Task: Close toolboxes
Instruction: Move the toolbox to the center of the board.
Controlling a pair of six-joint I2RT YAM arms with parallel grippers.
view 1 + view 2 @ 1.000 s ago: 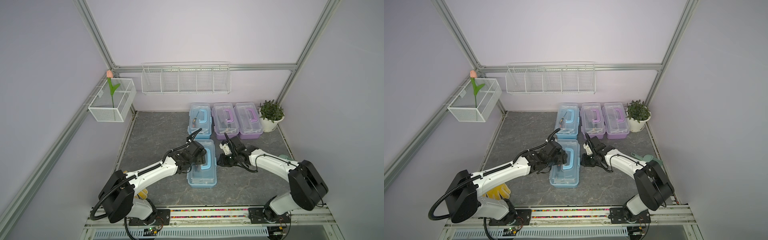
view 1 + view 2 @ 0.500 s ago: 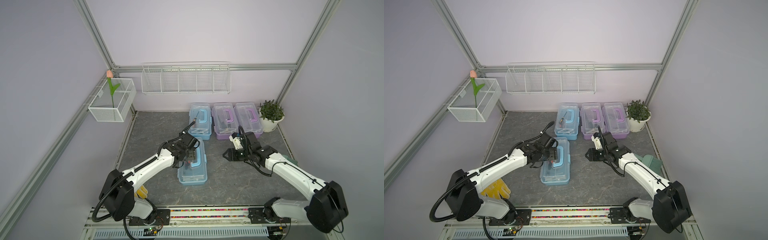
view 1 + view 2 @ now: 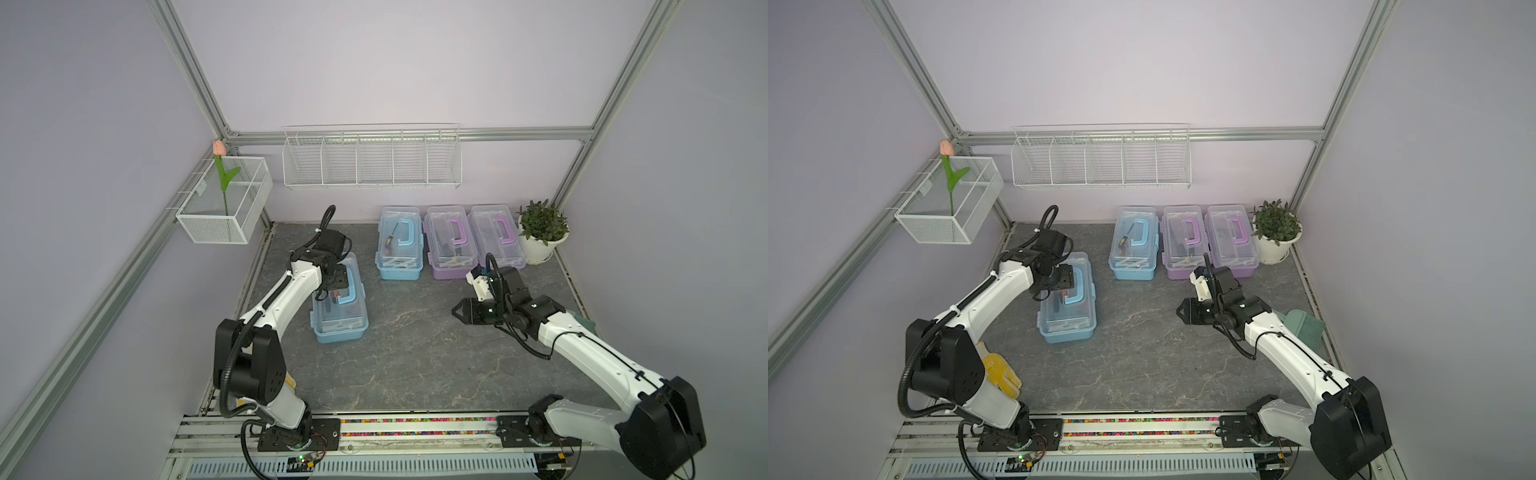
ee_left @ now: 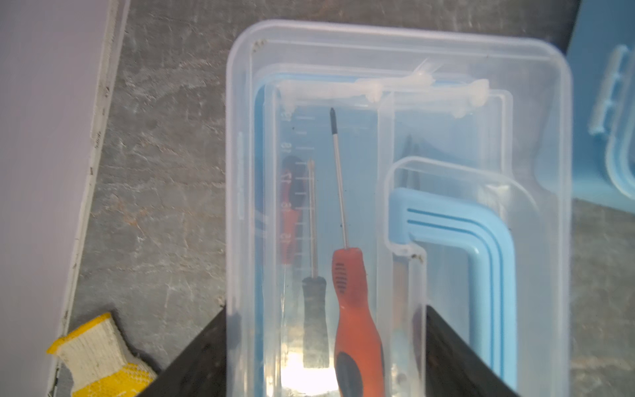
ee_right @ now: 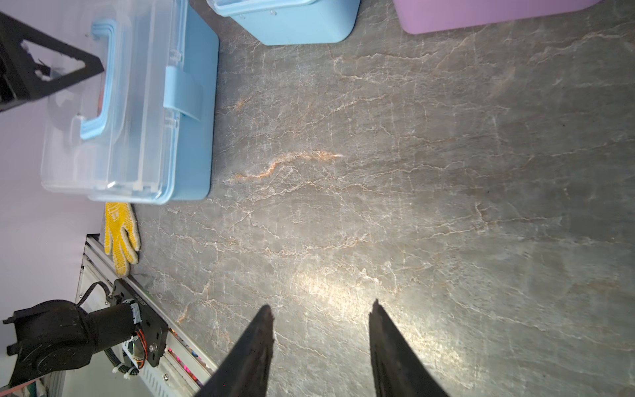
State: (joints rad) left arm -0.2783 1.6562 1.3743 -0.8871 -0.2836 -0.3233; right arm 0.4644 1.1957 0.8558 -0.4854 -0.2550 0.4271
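A light blue toolbox stands near the left wall, clear lid down, screwdrivers inside. My left gripper comes down on it from above. One finger sits against the lid's outer side and the other in the recess beside the blue handle, so it is shut on the box. Its blue latch hangs over the right side. One more light blue toolbox and two purple ones line the back wall, lids down. My right gripper is open over bare floor.
A potted plant stands in the back right corner. A wire basket hangs on the back wall, and a mesh basket holding a tulip hangs on the left. A yellow glove lies front left. A green brush lies by the right wall.
My left arm has slid the light blue toolbox from the middle of the floor toward the left wall. My right gripper is now well apart from that box, and its jaws have parted.
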